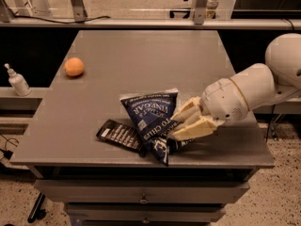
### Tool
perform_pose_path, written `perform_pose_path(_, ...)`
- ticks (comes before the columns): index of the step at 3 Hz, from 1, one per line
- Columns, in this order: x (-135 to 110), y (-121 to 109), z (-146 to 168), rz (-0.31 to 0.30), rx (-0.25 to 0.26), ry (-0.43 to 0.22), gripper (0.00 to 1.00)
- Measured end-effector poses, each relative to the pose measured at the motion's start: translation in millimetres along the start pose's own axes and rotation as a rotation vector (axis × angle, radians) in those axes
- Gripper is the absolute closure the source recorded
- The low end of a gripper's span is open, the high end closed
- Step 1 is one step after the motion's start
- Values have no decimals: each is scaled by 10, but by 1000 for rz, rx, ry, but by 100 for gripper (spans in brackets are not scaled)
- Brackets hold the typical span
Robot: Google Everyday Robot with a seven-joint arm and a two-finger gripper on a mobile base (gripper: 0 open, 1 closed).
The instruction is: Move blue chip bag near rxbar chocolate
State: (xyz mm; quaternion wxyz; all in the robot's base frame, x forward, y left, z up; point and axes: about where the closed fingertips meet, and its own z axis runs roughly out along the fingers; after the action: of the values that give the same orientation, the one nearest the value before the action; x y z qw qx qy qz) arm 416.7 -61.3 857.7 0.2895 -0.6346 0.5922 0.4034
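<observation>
Claw [175,126]: low over the front right of the table [141,55], opening at the right edge of the blue chip bag [149,117], one cream finger above the foil and one below.
Blue chip bag: held tilted, lower point aimed at the table's front edge and very near it; left side touching or overlapping the bar.
Rxbar chocolate [120,134]: flat near the front edge, just left of the bag, right end apparently tucked under the bag's lower point.
Stage: judged close to done, with only the rest of the release and the retreat left.
Risk, front edge: bag tip so near the lip that a careless release could tip it off the table.
Risk, bar: any further push leftward likely to shove the bar along or off the edge, since bag and bar already meet.
Risk, foil: crinkly film liable to cling to a finger and drag away on withdrawal.
Farther out: orange ball [74,66] well apart at back left; white bottle [18,81] beyond the table's left side.
</observation>
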Motion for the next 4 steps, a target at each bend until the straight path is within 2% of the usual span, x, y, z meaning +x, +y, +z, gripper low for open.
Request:
perform_pose_path(1, -46, -61, -101, -16, 27, 12, 11)
perform_pose_path(2, -123, -145, -242, -41, 62, 25, 0)
perform_pose_path(4, -324, -284, -625, -104, 148, 58, 0)
